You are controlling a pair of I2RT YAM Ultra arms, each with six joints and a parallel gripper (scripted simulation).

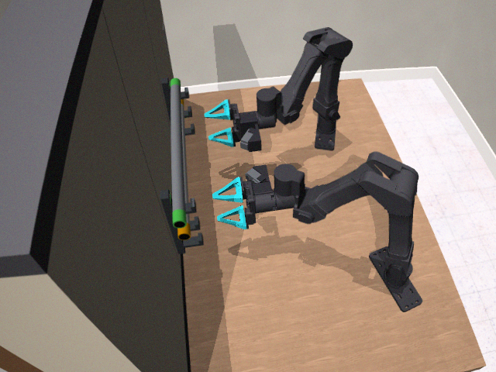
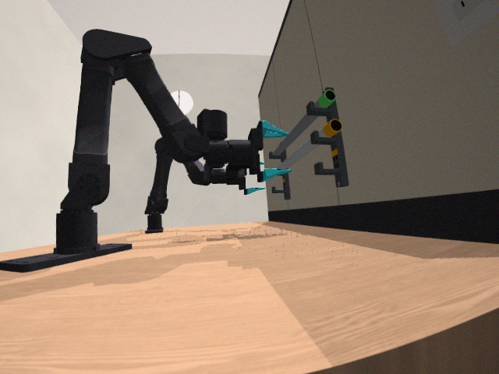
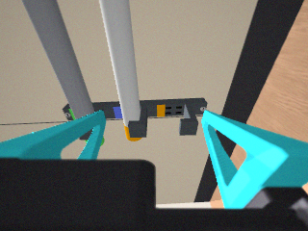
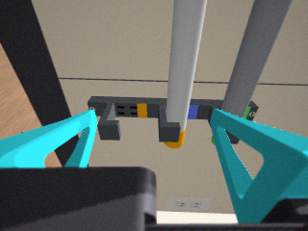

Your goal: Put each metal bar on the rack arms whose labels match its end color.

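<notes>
The green-ended bar (image 1: pixel 176 148) lies on the top pair of rack arms, beside green labels. The orange-ended bar (image 1: pixel 184 232) lies on the middle pair, whose labels are blue (image 3: pixel 116 112). The bottom arms (image 3: pixel 189 126) carry orange labels (image 3: pixel 161 110) and are empty. My left gripper (image 1: pixel 230 201) is open and empty, a short way in front of the bars' near end. My right gripper (image 1: pixel 219 122) is open and empty, facing the far end. In the right wrist view, the orange-ended bar (image 4: pixel 185 63) lies between the spread fingers, well beyond the tips.
The rack hangs on a tall grey wall panel (image 2: pixel 402 100) with a black strip (image 2: pixel 383 213) along its foot. The wooden table (image 1: pixel 320 260) lies below both arms. The arm bases (image 1: pixel 396 280) stand well back from the wall.
</notes>
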